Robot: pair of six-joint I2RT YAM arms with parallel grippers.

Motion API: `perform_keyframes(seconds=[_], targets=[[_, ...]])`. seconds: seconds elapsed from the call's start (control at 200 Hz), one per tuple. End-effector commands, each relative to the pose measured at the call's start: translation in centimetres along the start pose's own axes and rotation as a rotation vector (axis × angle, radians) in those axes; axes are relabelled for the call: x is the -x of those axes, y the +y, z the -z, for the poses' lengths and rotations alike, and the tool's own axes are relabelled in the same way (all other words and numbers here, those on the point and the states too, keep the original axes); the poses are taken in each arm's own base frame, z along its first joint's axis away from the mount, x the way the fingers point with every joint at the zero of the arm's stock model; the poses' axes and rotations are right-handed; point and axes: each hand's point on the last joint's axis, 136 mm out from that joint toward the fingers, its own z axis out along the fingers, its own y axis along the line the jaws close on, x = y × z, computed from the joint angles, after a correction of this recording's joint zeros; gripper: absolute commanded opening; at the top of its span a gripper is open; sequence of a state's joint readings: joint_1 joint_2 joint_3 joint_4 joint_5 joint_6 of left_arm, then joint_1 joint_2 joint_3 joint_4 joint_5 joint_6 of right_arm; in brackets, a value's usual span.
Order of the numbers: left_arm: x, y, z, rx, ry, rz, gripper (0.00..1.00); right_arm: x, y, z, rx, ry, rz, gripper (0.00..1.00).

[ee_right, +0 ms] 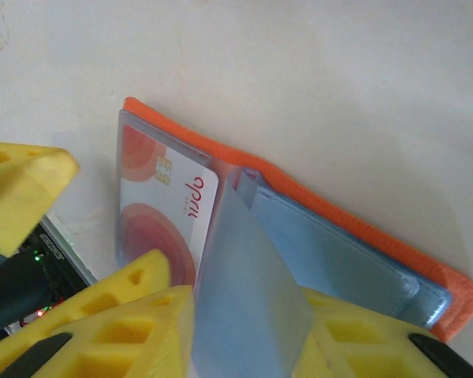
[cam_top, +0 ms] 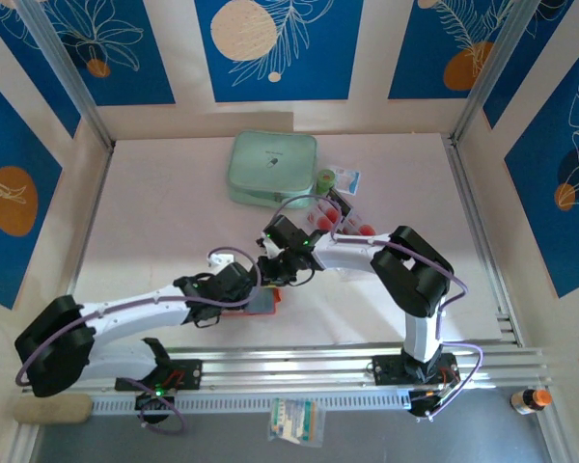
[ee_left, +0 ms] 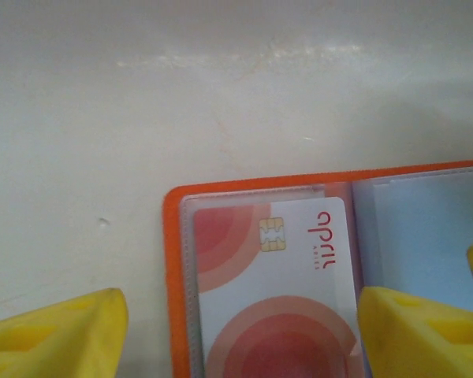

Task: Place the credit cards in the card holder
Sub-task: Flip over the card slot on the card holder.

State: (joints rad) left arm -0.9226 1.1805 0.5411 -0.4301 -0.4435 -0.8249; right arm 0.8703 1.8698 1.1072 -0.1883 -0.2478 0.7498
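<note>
Stretching low from the near-left corner, the left arm lies almost flat along the bench (cam_top: 174,212), its forearm white and its wrist dark. The left pincer (cam_top: 249,292) (ee_left: 240,339) stands apart, its blunt yellow plastic fingers (ee_left: 55,335) straddling one panel of the card holder (cam_top: 270,309) (ee_left: 169,276) (ee_right: 339,213). That holder lies open and flat on the matt pale bench at the near centre, between the two pincers. It has a woven orange-red border with a rounded corner. Its left panel is a glossy clear sleeve with one credit card (ee_left: 276,276) (ee_right: 162,205) inside, white with red rings and a gold chip. To the right come smooth blue-grey pockets.

The right arm rises from its base, folds sharply at a black elbow and reaches back leftward and down. The right pincer (cam_top: 275,275) (ee_right: 244,331) is partly open around a blue-grey sheet (ee_right: 248,291). I cannot tell whether that sheet is a card or a pocket leaf. Its far end meets the fold of the holder.

Further back sit loose cards (cam_top: 365,230) with red spots, and a mint-green zip case (cam_top: 273,169) with rounded corners.
</note>
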Motion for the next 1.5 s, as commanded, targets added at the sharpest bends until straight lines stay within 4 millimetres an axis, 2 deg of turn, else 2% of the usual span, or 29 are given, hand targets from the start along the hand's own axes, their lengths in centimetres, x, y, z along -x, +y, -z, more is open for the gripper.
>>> perform_keyframes(seconds=[0.0, 0.115, 0.285, 0.315, 0.37, 0.71, 0.92, 1.08, 1.35, 1.495], targets=[[1.4, 1.0, 1.8, 0.018, -0.064, 0.036, 0.84, -0.1, 3.1, 1.0, 0.076, 0.008, 0.014, 0.40], [2.3, 1.9, 3.3, 0.019, -0.112, 0.065, 0.91, -0.1, 4.1, 1.0, 0.087, 0.010, 0.009, 0.46], [3.1, 3.2, 5.2, 0.013, -0.168, 0.102, 0.93, 0.3, 5.7, 0.5, 0.095, 0.012, 0.014, 0.52], [3.2, 3.4, 5.5, 0.013, -0.175, 0.107, 0.93, 0.4, 5.9, 0.4, 0.096, 0.012, 0.012, 0.61], [3.4, 3.7, 5.9, 0.012, -0.187, 0.114, 0.94, 0.6, 6.4, 0.1, 0.100, 0.014, 0.012, 0.64], [3.4, 4.6, 6.7, 0.011, -0.204, 0.121, 0.94, 2.0, 7.3, -3.3, 0.124, 0.050, -0.040, 0.66], [3.2, 4.7, 6.6, 0.012, -0.200, 0.119, 0.94, 2.2, 6.6, -4.4, 0.140, 0.066, -0.108, 0.66], [2.9, 4.6, 6.2, 0.010, -0.190, 0.119, 0.94, 2.6, 6.3, -3.4, 0.166, 0.045, -0.136, 0.66], [2.5, 3.6, 5.0, -0.001, -0.162, 0.111, 0.95, 4.2, 6.9, 0.7, 0.220, -0.041, -0.137, 0.65], [2.9, 2.5, 4.5, -0.011, -0.152, 0.093, 0.96, 4.4, 6.0, 3.0, 0.217, -0.083, -0.144, 0.65]])
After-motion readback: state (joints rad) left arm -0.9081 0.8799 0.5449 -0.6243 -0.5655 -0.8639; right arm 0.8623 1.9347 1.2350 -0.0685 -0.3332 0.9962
